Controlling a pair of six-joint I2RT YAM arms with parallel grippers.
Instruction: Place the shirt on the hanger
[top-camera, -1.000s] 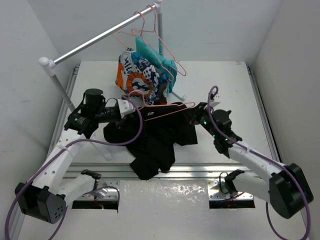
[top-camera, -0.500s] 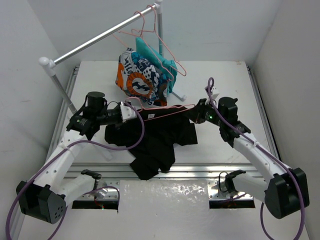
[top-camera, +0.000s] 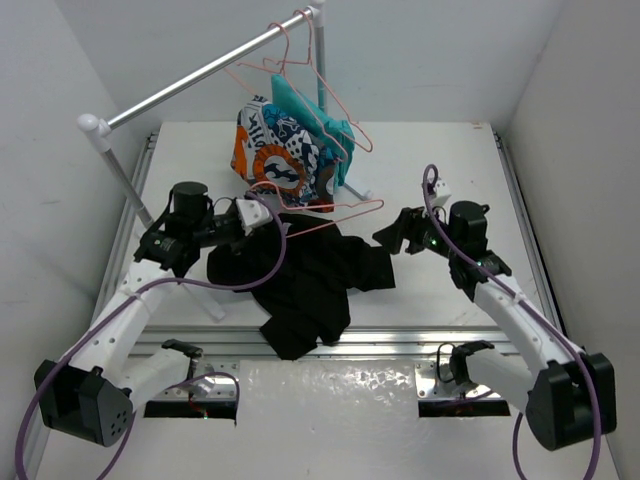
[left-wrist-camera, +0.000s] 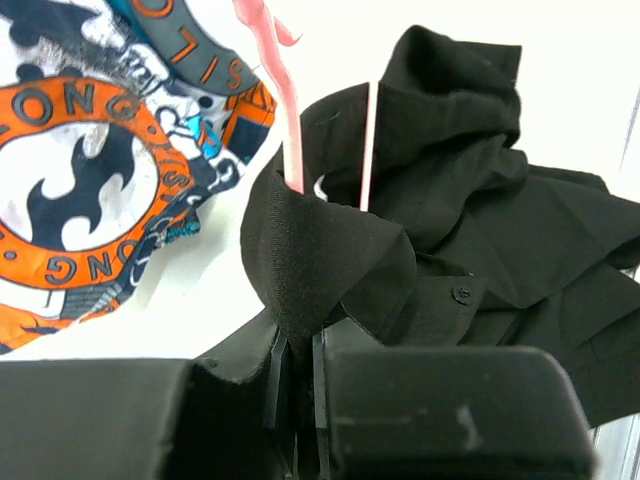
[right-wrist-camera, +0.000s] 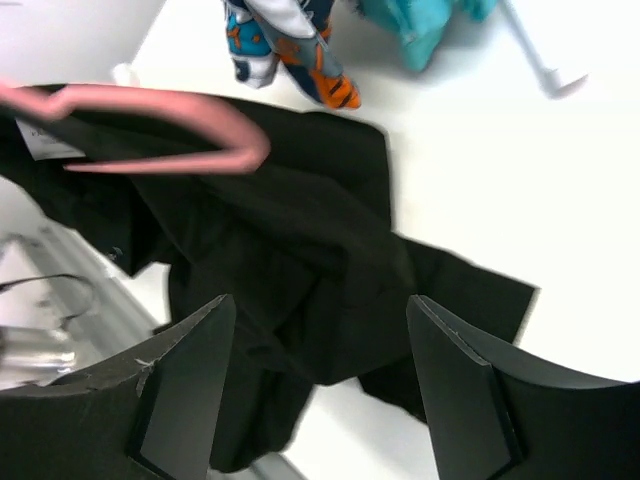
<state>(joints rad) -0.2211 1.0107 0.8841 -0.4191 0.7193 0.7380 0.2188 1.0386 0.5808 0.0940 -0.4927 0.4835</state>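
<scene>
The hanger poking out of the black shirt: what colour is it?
The hanger is pink, seen best in the right wrist view.

hanger (left-wrist-camera: 291, 130): blurry above the left claw (left-wrist-camera: 297, 355), top cut off, lower wire lost in the shirt (left-wrist-camera: 330, 250) fold
left claw tips: buried under that fold
neck label (right-wrist-camera: 45, 142): left of the right claw (right-wrist-camera: 320, 305), too blurry to read

The left end effector (left-wrist-camera: 297, 362) reaches inward, jaws pinched on the black fabric shirt (left-wrist-camera: 480, 230); the right end effector (right-wrist-camera: 315, 395) faces it, jaws spread wide.
</scene>
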